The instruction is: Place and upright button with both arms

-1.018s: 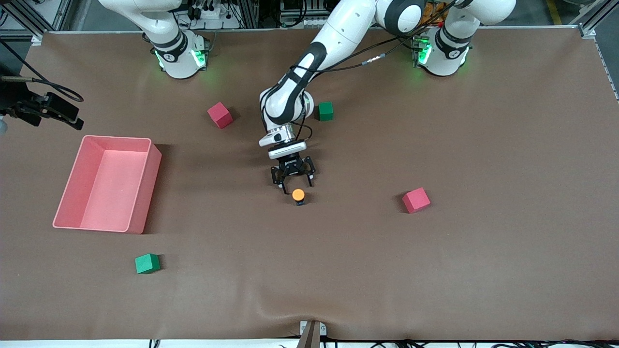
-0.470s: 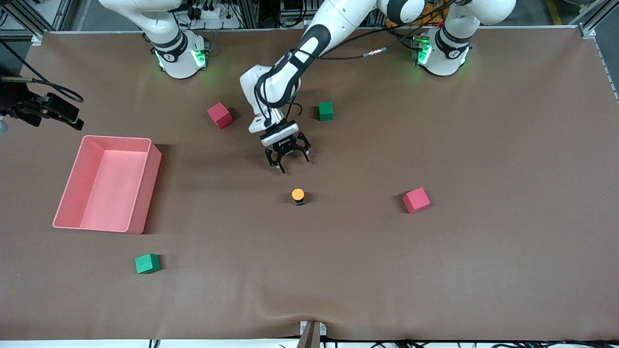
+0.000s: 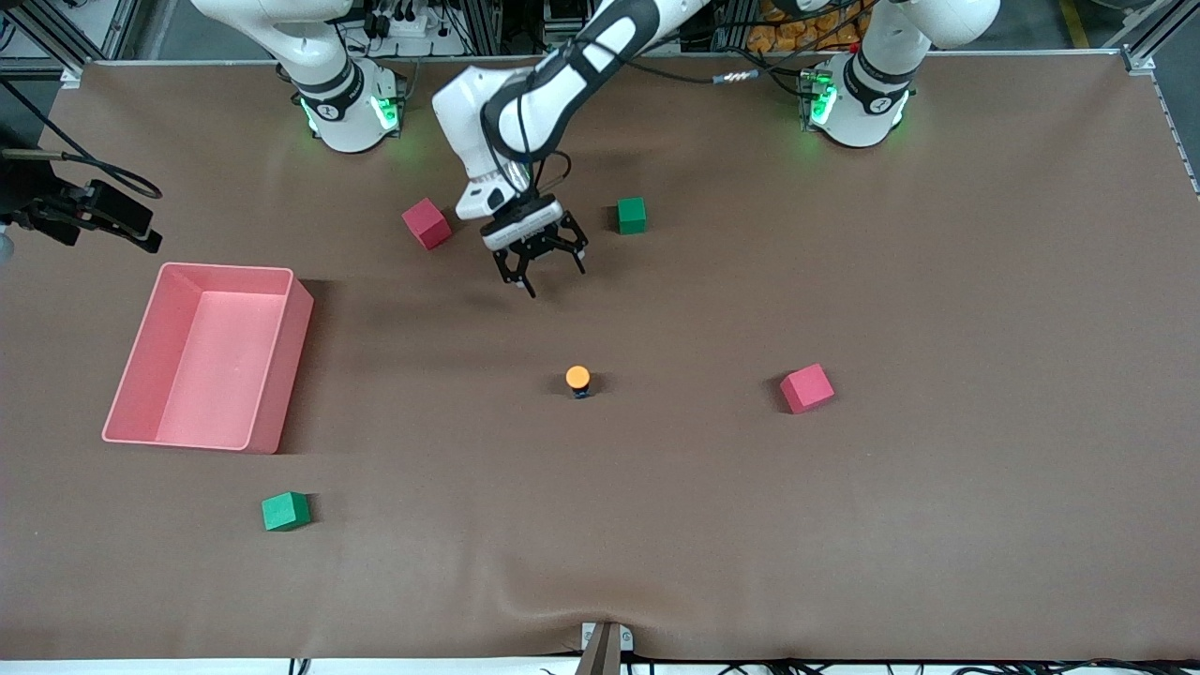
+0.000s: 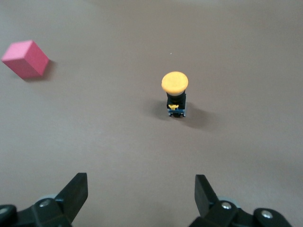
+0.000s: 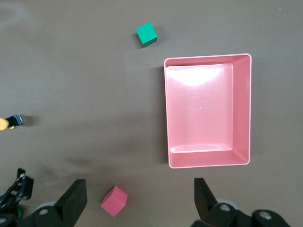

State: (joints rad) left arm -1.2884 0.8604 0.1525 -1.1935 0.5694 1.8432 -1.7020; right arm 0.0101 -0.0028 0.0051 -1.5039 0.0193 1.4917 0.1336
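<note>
The button (image 3: 578,380) stands upright on the brown table, orange cap on top, with nothing touching it. It also shows in the left wrist view (image 4: 174,90) and at the edge of the right wrist view (image 5: 14,121). My left gripper (image 3: 551,277) is open and empty, up in the air over bare table between the button and the robot bases; in its own view (image 4: 140,196) the fingers stand wide apart. My right gripper (image 5: 139,201) is open and empty, high over a red cube (image 5: 113,201). It is at the left edge of the front view.
A pink bin (image 3: 281,356) sits toward the right arm's end, with a green cube (image 3: 285,511) nearer the front camera. A red cube (image 3: 427,223) and a green cube (image 3: 632,215) lie near the bases. Another red cube (image 3: 806,387) lies beside the button.
My left gripper has drawn back from just beside the button toward the robot bases, staying open. The button has stayed upright in place.
</note>
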